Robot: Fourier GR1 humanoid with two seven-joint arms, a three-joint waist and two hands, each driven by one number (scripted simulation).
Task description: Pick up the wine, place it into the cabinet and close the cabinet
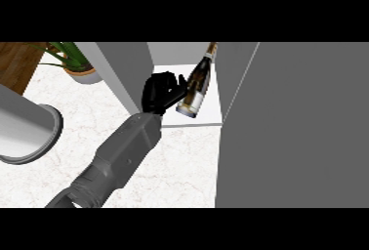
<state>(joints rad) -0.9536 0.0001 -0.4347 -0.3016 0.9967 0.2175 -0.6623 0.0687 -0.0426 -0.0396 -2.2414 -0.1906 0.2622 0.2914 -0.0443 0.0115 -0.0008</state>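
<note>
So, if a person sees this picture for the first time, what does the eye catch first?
First comes the wine bottle, leaning inside the open cabinet near the top centre, with a black robot hand right beside it at its left. Next is the large grey cabinet door filling the right side. A potted plant sits at the upper left, and a big grey cylinder at the left edge.

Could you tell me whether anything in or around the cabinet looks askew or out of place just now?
The wine bottle leans at an angle inside the cabinet instead of standing upright, beside the hand. The large grey cabinet door is open. Nothing looks spilled or damaged.
</note>
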